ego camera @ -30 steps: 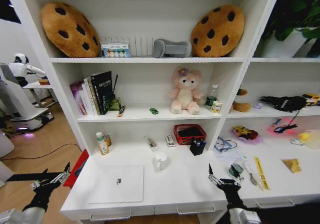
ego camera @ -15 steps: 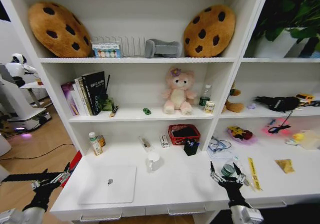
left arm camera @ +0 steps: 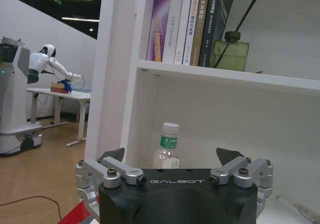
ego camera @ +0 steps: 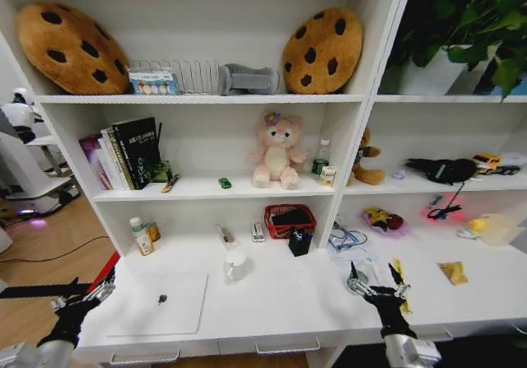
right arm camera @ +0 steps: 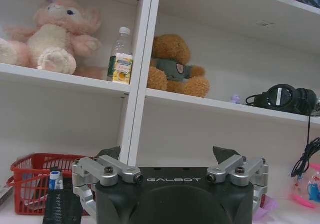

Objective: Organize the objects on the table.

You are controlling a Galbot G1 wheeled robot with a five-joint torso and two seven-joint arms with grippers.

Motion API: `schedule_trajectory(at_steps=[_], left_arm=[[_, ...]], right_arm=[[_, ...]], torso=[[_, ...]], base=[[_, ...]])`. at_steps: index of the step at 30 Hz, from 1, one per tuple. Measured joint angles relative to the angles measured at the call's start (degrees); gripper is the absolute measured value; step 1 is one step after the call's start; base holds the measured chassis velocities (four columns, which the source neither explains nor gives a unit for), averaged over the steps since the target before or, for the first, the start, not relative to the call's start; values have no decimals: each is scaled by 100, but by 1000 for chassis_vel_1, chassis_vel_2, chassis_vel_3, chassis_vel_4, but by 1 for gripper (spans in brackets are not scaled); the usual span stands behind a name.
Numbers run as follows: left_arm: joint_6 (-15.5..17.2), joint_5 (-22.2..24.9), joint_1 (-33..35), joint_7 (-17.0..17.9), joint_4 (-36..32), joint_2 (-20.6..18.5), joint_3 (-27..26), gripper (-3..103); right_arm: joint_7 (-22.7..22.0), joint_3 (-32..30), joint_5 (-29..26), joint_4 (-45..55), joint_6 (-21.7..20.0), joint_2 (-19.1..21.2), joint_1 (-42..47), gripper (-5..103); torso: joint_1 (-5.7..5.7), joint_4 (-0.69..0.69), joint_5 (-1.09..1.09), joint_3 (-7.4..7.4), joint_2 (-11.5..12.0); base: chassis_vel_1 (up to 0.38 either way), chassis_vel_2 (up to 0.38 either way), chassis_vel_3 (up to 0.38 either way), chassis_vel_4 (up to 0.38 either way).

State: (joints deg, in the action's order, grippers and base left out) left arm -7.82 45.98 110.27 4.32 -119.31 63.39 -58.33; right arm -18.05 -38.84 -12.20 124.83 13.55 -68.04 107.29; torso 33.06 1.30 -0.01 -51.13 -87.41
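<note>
While both arms hang low at the front edge of the table [ego camera: 288,314], neither touches anything on it. At far left, the left gripper [ego camera: 80,300] hovers off the table's left corner, over the wood floor, with its fingers spread apart and nothing between them; the left wrist view shows the same wide gap, looking toward a bottle [left arm camera: 166,146] under the shelf of books [left arm camera: 192,21]. Just right of that gripper lies the laptop [ego camera: 156,302], closed and flat on the table near the front edge. Behind it, against the left wall of the desk bay, stand a small bottle [ego camera: 141,236] and a jar [ego camera: 153,231]. Farther right, the mug [ego camera: 235,263] stands upright near the middle of the table, with a pen [ego camera: 224,236] lying behind it. Right of these, at the back, a red basket [ego camera: 289,219] sits beside the black box [ego camera: 300,243], which holds pens upright. On the shelf above, a green toy [ego camera: 224,183] rests left of the pink bear [ego camera: 277,150]. Past the shelf's upright, the right gripper [ego camera: 375,287] is released too, fingers well apart, hovering near the front edge just beside a clear plastic bottle. The yellow ruler [ego camera: 399,280] lies just right of that gripper. A brown bear [right arm camera: 175,66] and headphones [right arm camera: 285,98] sit on the shelf beyond.
</note>
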Motion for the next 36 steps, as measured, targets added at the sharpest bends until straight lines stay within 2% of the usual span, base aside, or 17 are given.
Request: schedule_trajectory(at_steps=[8, 12, 15, 17, 18, 24, 36], left_arm=[[0, 0, 0, 0, 0, 0, 0, 100], [0, 0, 0, 0, 0, 0, 0, 100], [0, 0, 0, 0, 0, 0, 0, 100], [0, 0, 0, 0, 0, 0, 0, 100], [0, 0, 0, 0, 0, 0, 0, 100], [0, 0, 0, 0, 0, 0, 0, 100], [0, 0, 0, 0, 0, 0, 0, 100]], right_arm=[[9, -17, -139, -35, -10, 0, -35, 100], [18, 72, -317, -140, -142, 78, -161, 100], [50, 218, -408, -225, -231, 163, -335, 100], [130, 500, -475, -264, -290, 248, -598, 100], [168, 621, -482, -262, -336, 286, -719, 100], [142, 1124, -494, -423, -600, 321, -1227, 100], [88, 1232, -553, -944, -829, 376, -1546, 102]], torso=[[0, 0, 1, 0, 0], [-1, 1, 3, 0, 0], [-1, 0, 0, 0, 0], [-1, 0, 5, 0, 0], [-1, 0, 1, 0, 0], [0, -1, -1, 0, 0], [-1, 0, 1, 0, 0]], base=[[-132, -135, 131, 123], [-142, -134, 142, 138], [-116, -120, 96, 107], [-75, -82, 74, 58], [-49, -62, 71, 16], [-8, -10, 12, 3], [2, 4, -1, -1]])
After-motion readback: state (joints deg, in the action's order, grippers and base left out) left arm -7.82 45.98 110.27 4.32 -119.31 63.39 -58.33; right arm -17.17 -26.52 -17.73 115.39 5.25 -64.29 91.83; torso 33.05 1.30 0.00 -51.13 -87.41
